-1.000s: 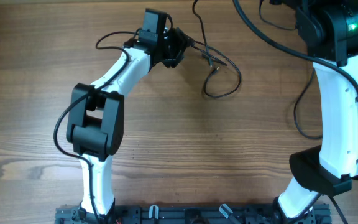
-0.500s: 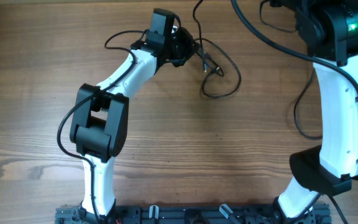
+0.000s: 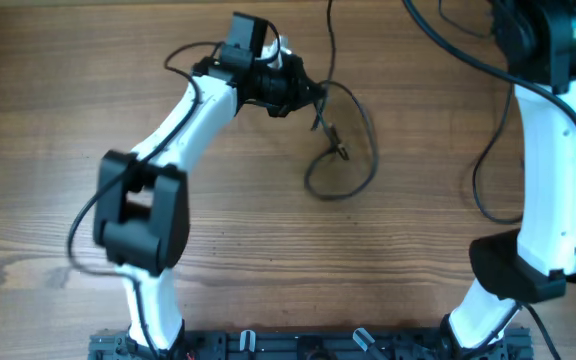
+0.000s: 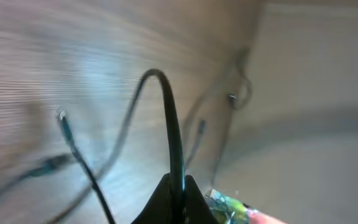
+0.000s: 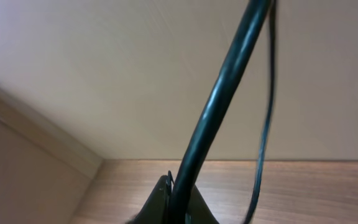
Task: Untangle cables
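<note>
The cables point(image 3: 372, 150) are being kept at the far middle of the desk point(image 3: 268, 270). A loose loop is hanging from the left pincer there, with a small plug end point(image 3: 340, 152) inside it. One strand is being clenched in the left pincer point(image 3: 301, 90), just beside the loop's far left. The wrist above it is covering where the cords meet. In the badly blurred left wrist view, that strand is being shown arching up out of the closed tips, with thinner cords trailing over the wood behind.

Another strand is being led off the far edge of the overhead view. The right pincer point(image 5: 178, 200) is being hidden from the overhead camera. In the right wrist view it is being shown clamped on a black cord rising steeply before a pale wall point(image 5: 104, 74), with a thinner strand hanging beside it.

Thick black wires point(image 3: 480, 175) from the right arm point(image 3: 548, 180) are being draped over the desk's right side, apart from the loop.
</note>
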Motion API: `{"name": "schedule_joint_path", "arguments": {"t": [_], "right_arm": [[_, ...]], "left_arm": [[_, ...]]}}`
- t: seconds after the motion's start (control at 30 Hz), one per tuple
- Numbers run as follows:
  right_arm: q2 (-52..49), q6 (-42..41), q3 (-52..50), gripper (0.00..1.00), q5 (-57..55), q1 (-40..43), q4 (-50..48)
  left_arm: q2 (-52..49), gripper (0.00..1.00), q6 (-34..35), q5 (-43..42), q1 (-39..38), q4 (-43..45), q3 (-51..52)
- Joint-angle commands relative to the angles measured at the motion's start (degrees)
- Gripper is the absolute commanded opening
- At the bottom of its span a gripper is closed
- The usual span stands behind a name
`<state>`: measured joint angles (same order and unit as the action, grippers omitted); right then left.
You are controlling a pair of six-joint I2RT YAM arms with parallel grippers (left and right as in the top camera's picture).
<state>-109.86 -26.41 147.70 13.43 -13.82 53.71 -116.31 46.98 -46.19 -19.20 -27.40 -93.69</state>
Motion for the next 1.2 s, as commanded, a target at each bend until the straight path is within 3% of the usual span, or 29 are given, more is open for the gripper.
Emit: {"name": "schedule_joint_path", "arguments": {"t": [0.0,0.07,0.37,0.5,0.83,1.17], "right_arm": [[-3.9,1.4,0.3,0.04,-1.8,-0.1,-0.1],[-4.3,1.4,0.3,0.04,-1.3,-0.1,0.3],[-1.8,1.5,0.3,0.04,6.0,0.0,-0.3],[0.7,2.3,0.3,0.04,4.9,1.4,-0.3],[0.0,3.0,0.3,0.04,-11.8,10.1,-1.0],[-8.1,10.0,0.0,0.04,-25.1,18.9,-10.6]], "left_arm": [[9.8,0.04,-3.6,-1.0,0.9,-0.9,-0.2],[12.3,0.04,-3.8,2.3,1.3,-2.5,-0.2],[15.3,0.04,-3.7,36.9,1.7,-18.2,-0.2],[15.1,0.04,-3.7,44.8,1.7,-22.3,-0.2],[15.1,0.04,-4.8,47.6,1.7,-26.5,-0.2],[15.1,0.04,-4.8,47.3,1.7,-26.5,-0.2]]}}
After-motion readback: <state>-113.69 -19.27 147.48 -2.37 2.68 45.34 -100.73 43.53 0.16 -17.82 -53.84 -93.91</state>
